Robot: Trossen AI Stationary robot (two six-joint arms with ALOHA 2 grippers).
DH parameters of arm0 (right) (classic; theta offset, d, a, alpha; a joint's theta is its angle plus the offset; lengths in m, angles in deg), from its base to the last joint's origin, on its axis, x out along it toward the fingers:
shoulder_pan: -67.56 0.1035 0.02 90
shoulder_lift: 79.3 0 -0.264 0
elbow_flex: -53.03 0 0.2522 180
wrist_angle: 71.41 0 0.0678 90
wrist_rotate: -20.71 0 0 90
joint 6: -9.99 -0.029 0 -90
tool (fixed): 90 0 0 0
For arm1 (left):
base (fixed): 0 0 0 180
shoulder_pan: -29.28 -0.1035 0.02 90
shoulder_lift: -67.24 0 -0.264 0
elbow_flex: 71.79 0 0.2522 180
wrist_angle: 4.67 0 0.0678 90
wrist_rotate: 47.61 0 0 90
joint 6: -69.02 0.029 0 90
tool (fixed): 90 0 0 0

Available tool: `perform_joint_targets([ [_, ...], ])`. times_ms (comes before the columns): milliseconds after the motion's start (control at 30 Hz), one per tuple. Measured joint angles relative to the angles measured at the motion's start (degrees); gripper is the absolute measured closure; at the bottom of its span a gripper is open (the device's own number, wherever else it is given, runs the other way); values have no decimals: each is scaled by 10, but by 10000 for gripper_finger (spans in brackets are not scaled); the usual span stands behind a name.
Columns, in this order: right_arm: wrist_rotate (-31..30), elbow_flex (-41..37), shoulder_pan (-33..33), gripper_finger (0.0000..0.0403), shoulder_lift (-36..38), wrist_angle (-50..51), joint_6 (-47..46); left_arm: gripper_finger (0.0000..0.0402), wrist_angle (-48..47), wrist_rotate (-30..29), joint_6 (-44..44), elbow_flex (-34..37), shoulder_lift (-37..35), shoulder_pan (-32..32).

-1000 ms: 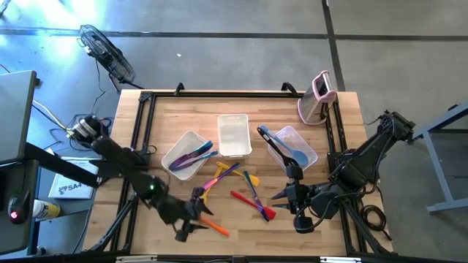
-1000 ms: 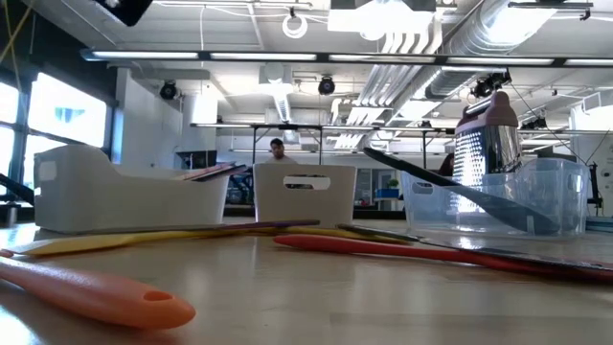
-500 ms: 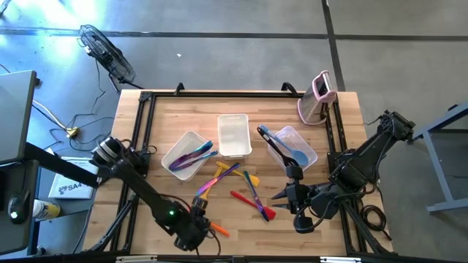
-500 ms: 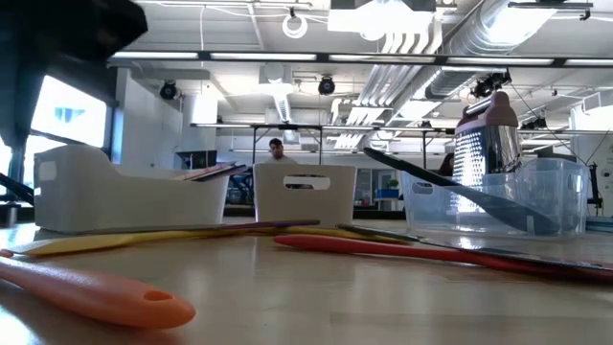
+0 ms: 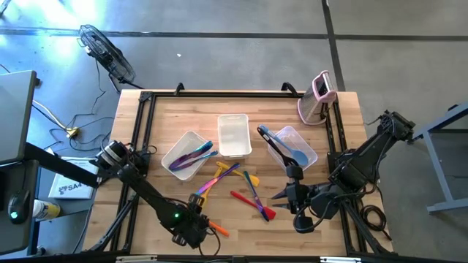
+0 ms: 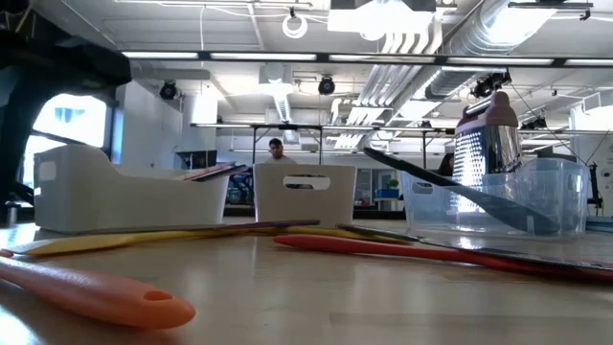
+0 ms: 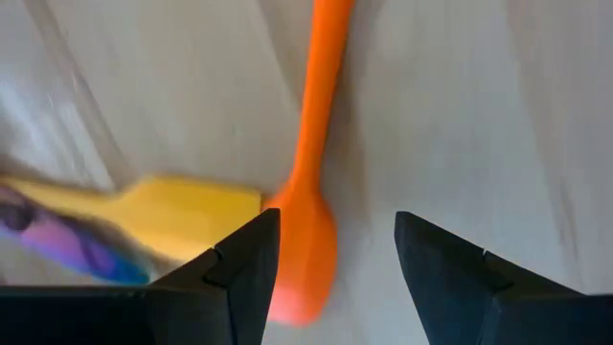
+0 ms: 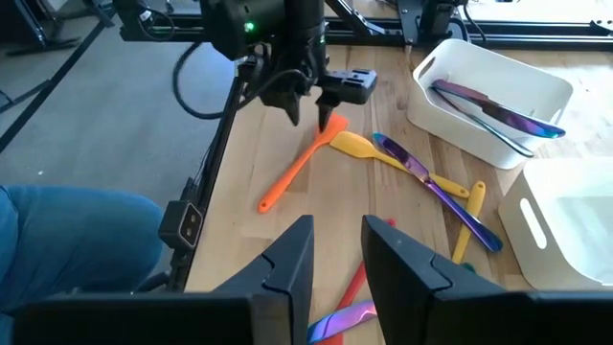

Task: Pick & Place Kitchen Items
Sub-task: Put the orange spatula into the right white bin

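Note:
An orange long-handled utensil [image 5: 217, 229] lies flat near the table's front edge, left of centre, its rounded head [image 7: 305, 259] next to a yellow spatula [image 7: 182, 216]. My left gripper [image 5: 199, 223] points down over that head, open. In the left wrist view the head shows beside one finger, with the rest of the gap [image 7: 335, 218] over bare wood. From the right wrist view my left gripper [image 8: 308, 120] hangs just above the orange utensil [image 8: 297, 168]; whether it touches, I cannot tell. My right gripper [image 8: 337, 222] waits raised at the front right, narrowly open, holding nothing.
More utensils, red [image 5: 248, 201], purple and yellow, lie at the table's middle. Three tubs stand behind: the left tub [image 5: 175, 150] holds purple utensils, the middle tub [image 5: 234, 139] nothing, and the right tub [image 5: 307, 142] black and blue ones. A pink-and-white gadget [image 5: 318, 98] stands far right. A person's leg [image 8: 67, 240] is off the table's front edge.
My left gripper has come down toward the near edge and tipped from slanting to pointing almost straight down over the orange utensil's head. Its arm now fills the low view's upper left. The utensils have not moved.

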Motion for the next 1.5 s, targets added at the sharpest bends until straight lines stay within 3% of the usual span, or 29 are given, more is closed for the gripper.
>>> perform_joint_targets([
  [167,0,0,0,319,0,0,0,202,-47,37,-17,0,0,0],
  [467,0,0,0,319,0,0,0,202,-80,26,-27,1,2,-11],
  [833,0,0,0,319,0,0,0,202,-37,103,-32,54,3,-62],
  [1500,0,0,0,319,0,0,-4,202,-7,94,-37,64,2,-67],
])
